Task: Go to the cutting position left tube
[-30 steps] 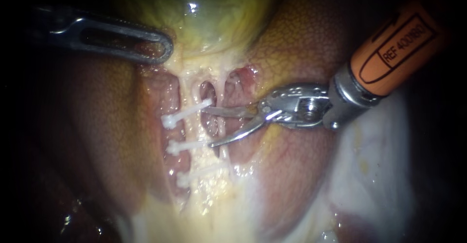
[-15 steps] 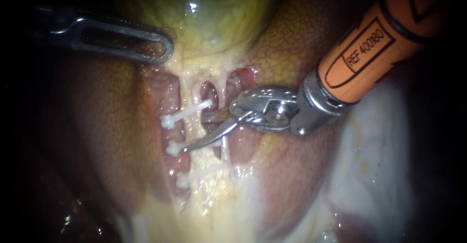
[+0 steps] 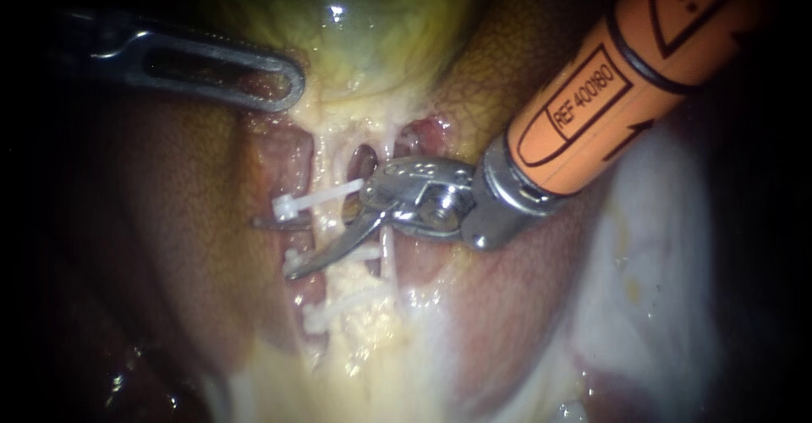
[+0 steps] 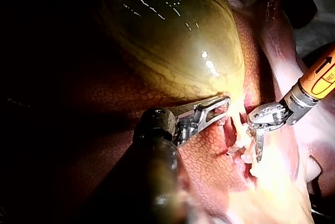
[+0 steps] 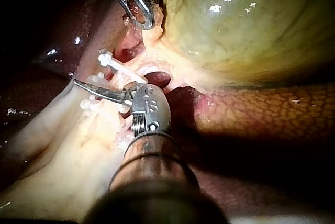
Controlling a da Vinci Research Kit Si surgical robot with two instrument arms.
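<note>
The right instrument (image 3: 272, 247) comes in from the upper right. Its orange shaft slopes down toward the middle and its metal wrist bends to the side, so the two thin blades point across the tissue. The blades stand open in a narrow V. The left tube (image 3: 326, 230) lies in the gap between them. One blade passes under the top clip (image 3: 315, 200) and the other lies just below it, over the middle clip. A third clip (image 3: 334, 311) sits lower on the same tube.

The left instrument (image 3: 292, 85) reaches in almost level from the left. Its slotted jaws lie close together and pinch the pale lower edge of the gallbladder (image 3: 364, 34). The liver (image 3: 169, 220) lies on both sides.
</note>
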